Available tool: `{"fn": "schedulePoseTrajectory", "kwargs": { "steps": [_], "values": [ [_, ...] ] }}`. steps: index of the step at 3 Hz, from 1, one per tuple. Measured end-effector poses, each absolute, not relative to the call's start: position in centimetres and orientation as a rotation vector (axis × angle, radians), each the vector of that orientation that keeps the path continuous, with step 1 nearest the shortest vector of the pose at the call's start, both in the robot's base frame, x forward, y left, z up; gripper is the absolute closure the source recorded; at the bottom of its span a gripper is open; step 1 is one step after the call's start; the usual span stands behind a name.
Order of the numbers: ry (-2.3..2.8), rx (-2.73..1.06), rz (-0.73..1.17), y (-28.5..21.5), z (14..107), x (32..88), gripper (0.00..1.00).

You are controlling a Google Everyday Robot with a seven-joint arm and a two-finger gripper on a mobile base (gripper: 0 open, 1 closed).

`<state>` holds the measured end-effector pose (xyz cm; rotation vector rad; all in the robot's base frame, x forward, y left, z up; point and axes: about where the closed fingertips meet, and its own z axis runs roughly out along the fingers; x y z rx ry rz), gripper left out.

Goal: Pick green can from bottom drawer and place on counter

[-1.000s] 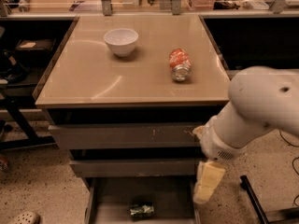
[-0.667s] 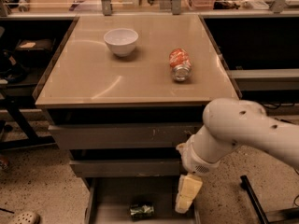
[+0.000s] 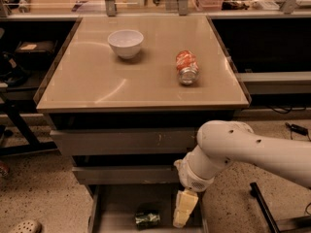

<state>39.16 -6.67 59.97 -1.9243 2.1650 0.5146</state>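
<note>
The green can (image 3: 147,219) lies on its side on the grey floor of the open bottom drawer (image 3: 116,208) at the bottom of the camera view. My gripper (image 3: 182,212) hangs from the white arm down into the drawer, just right of the can and apart from it. The beige counter (image 3: 97,86) tops the grey cabinet above.
A white bowl (image 3: 126,43) and an orange-and-white can (image 3: 187,67) lying on its side sit on the counter. Two wider grey drawers (image 3: 121,142) are above the bottom one. Dark shelving flanks the cabinet. A black frame leg (image 3: 265,208) stands at the right.
My arm has swung left and down, bringing the gripper from the drawer's right side into the bottom drawer near the green can. The can has not moved.
</note>
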Motion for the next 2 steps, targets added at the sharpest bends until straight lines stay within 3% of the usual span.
{"fn": "schedulePoseTrajectory", "kwargs": {
  "steps": [2],
  "values": [
    [2.135,-1.787,0.672,-5.0,52.9,38.4,0.0]
  ]
}}
